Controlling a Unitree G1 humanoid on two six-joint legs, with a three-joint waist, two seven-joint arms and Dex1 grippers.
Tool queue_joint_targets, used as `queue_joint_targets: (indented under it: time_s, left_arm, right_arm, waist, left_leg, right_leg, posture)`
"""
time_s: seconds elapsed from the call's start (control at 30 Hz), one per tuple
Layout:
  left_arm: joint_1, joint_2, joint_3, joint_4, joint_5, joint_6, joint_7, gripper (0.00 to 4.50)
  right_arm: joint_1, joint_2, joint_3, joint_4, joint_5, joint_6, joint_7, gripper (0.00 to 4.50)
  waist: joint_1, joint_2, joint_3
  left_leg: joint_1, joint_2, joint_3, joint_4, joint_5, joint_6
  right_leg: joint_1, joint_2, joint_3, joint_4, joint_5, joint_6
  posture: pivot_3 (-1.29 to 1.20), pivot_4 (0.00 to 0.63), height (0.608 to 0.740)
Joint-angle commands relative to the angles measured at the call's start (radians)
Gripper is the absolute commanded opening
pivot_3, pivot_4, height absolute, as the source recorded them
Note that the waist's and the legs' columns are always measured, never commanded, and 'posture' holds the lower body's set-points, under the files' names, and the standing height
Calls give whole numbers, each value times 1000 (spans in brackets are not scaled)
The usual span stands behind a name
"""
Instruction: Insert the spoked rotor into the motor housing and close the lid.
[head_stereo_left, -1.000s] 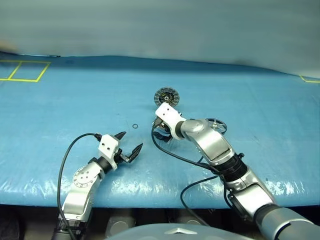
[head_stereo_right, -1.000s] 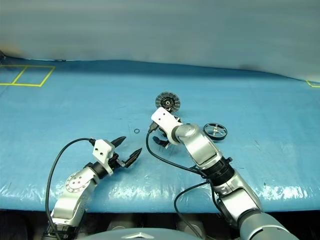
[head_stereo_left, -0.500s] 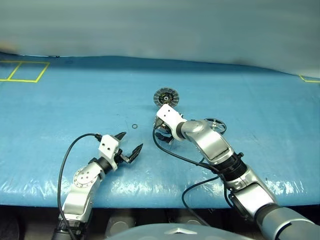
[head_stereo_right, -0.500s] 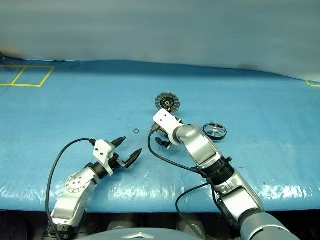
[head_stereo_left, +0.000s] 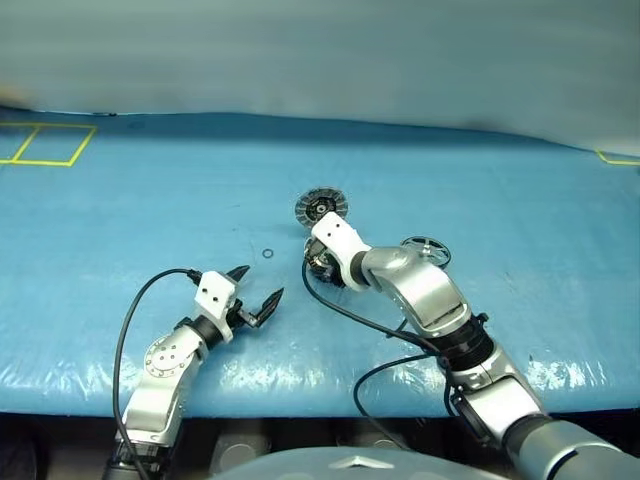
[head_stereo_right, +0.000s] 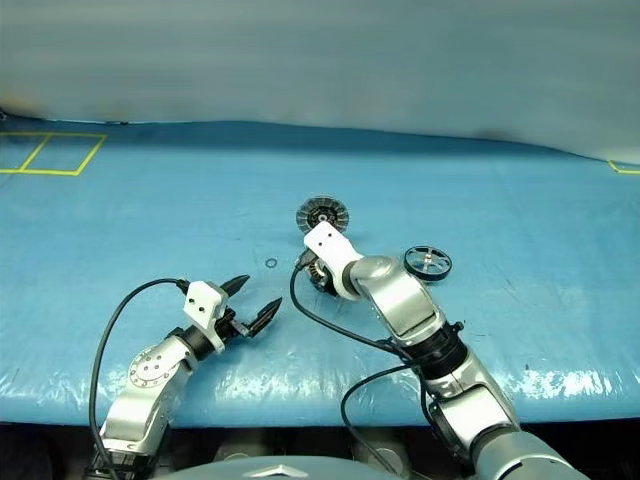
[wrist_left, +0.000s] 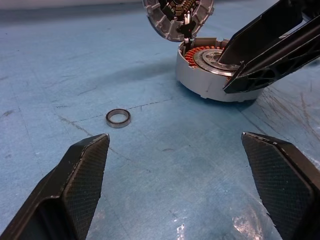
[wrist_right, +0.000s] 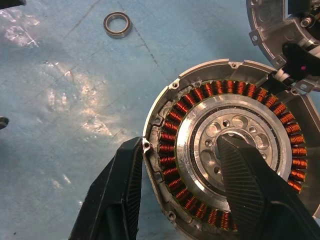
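Housing (wrist_right: 227, 150) open on the blue mat (head_stereo_left: 150, 200), half hidden behind my right gripper (wrist_right: 180, 185), whose fingers straddle its wall, one on the hub. Lid (head_stereo_left: 321, 207) upright behind, rotor (head_stereo_right: 428, 262) right. Left gripper (head_stereo_left: 257, 291) spread wide, empty.

Lies flat on a blue mat (head_stereo_left: 150, 200), a small ring (wrist_left: 118, 118); yellow tape squares (head_stereo_left: 45, 143) at the far corner.
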Motion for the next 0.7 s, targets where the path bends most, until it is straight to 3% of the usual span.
queue_joint_targets:
  time_s: [0.03,0.27,0.7]
  left_arm:
    - [3,6,13,-60,-10,-20,7,4500]
    - [11,8,20,-63,-14,-22,12,4500]
    - [23,17,32,-78,-17,-23,13,4500]
  right_arm:
    - [96,81,-2,-26,49,136,-44,1940]
    - [196,237,-48,-173,48,299,-166,1940]
    - [213,427,-168,-208,83,377,-281,1940]
  waist:
    - [-4,-2,-2]
    - [-7,-2,-2]
    - [-7,-2,-2]
  left_leg:
    - [0,0,0,0,0,0]
    - [3,0,-1,-1,0,-1]
    - [3,0,0,-3,0,-1]
  right_leg:
    - [0,0,0,0,0,0]
    - [2,0,0,0,-1,-1]
    - [1,-1,0,-1,-3,-4]
  posture:
    - [0,150,740]
    - [0,150,740]
    - [0,150,740]
